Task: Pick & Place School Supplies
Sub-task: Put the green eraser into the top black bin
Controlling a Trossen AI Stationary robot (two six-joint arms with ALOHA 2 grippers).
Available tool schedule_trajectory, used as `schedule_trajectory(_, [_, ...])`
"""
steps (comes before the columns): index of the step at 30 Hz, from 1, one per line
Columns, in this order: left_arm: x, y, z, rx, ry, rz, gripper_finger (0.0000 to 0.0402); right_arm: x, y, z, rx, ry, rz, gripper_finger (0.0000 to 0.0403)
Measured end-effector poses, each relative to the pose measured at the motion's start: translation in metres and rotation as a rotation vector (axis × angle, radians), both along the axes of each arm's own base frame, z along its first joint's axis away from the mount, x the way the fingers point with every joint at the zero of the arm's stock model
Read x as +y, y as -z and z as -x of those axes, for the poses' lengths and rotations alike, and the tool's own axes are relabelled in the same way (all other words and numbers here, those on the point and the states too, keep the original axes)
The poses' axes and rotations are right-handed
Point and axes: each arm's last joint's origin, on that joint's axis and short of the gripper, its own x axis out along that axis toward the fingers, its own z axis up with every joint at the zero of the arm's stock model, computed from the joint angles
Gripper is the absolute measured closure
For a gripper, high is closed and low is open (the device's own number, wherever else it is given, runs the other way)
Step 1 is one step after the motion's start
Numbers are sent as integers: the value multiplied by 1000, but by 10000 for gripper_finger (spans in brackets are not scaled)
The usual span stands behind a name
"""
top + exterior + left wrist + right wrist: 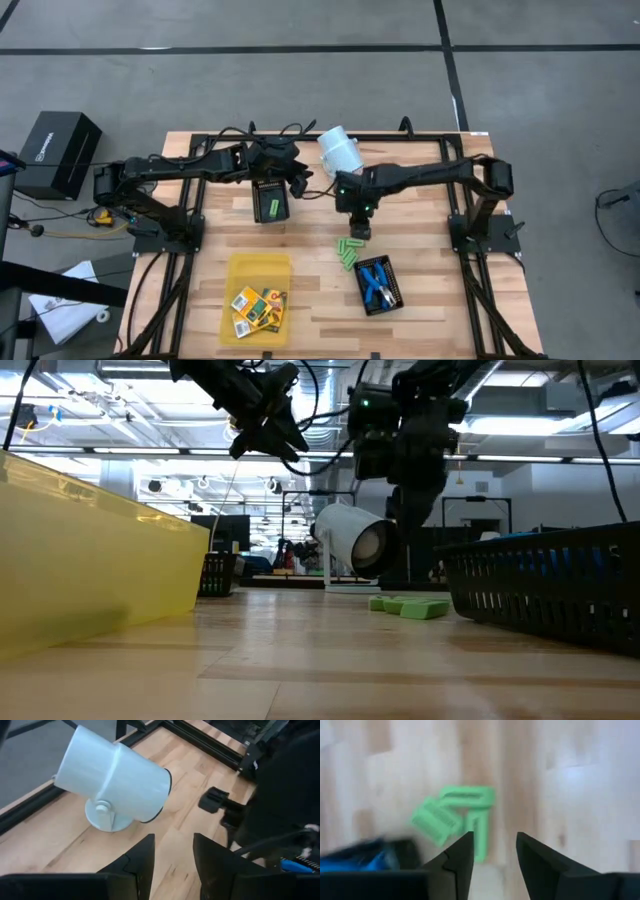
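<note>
Four light-green oblong pieces [347, 252] lie flat on the wood; they also show in the right wrist view [455, 817] and the low view [410, 606]. My right gripper [358, 230] [494, 847] hovers open just above them, toward the far side, touching nothing. Blue-handled tools [376, 283] lie in a black mesh tray. Orange-yellow boxes [258, 307] lie in the yellow tray [258, 268]. My left gripper [296, 180] [173, 862] is open in the air, facing the white cup [112, 782].
The white cup [340, 150] lies tilted on its stand near the table's far edge. A second black mesh tray [270, 203] holding something green sits under the left arm. The tool tray [392, 296] stands right of the green pieces. Bare wood lies between the trays.
</note>
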Motion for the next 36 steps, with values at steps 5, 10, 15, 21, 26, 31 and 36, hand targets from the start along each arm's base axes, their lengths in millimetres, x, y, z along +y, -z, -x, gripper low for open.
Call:
schedule_trajectory(5, [0,0,0,15,31,-35,273,10,26,-8,37,131,11,260])
schedule_trajectory(10, [-1,0,0,12,60,-20,273,15,63,-4,174,155,-44,261])
schedule_trajectory(15, [-1,0,0,12,66,-16,273,23,75,3,180,148,-58,256])
schedule_trajectory(21, [-1,0,0,12,66,-16,273,13,59,10,150,179,-77,248])
schedule_trajectory(26, [-1,0,0,10,65,-13,273,0,38,15,90,220,-90,246])
schedule_trajectory(31, [-1,0,0,5,61,-10,273,-5,25,18,47,235,-99,250])
schedule_trajectory(36, [-1,0,-1,2,60,-9,273,6,26,17,55,212,-106,247])
